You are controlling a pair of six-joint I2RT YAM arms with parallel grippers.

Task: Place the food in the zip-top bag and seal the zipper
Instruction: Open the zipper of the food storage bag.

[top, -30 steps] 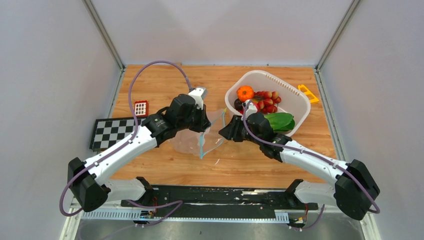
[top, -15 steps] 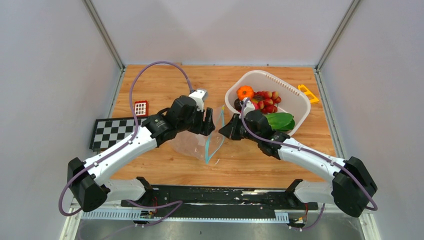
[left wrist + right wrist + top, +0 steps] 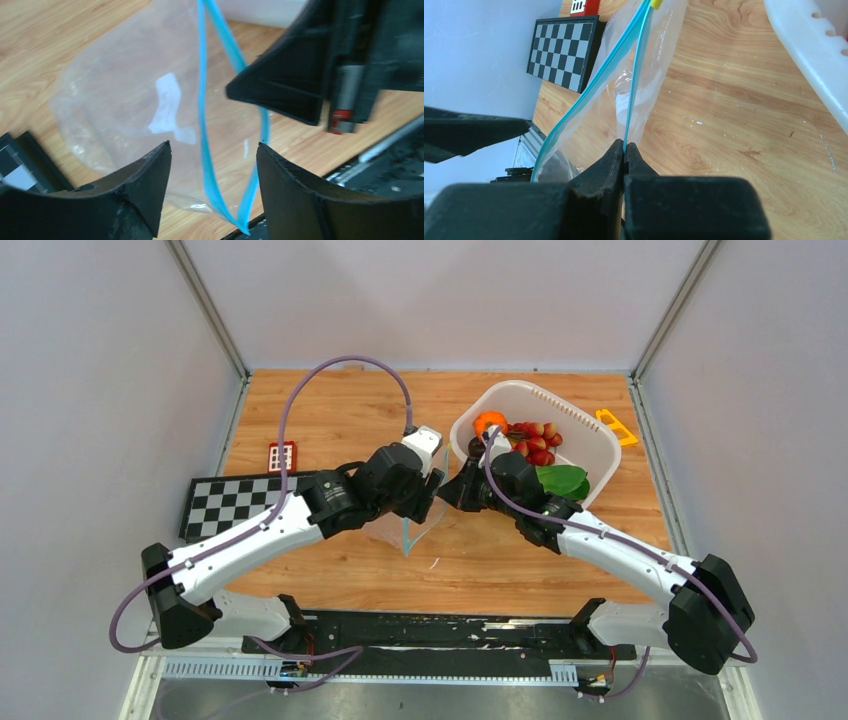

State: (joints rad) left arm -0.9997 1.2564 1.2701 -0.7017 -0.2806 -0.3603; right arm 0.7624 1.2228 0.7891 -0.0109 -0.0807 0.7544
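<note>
Bag held by one edge only, mouth a narrow slit.

Over the last second the left gripper (image 3: 212,147) has opened and turned a little. It now gapes wide, gripping nothing, with the zip-top bag (image 3: 115,100) just ahead. The right gripper (image 3: 624,146) is pinched on one zipper (image 3: 201,100) strip, and the bag hangs between the arms. The food (image 3: 535,443) is in the basket. We judge loading must wait for a wider mouth.

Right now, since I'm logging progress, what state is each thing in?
zip-top bag: held upright, mouth open, empty.
zipper: unsealed, its two strips parted.
right end effector: shut on one zipper strip.
left end effector: open, fingers either side of the zipper.
food: in the basket, none bagged.
basket: upright, holding the food.
</note>
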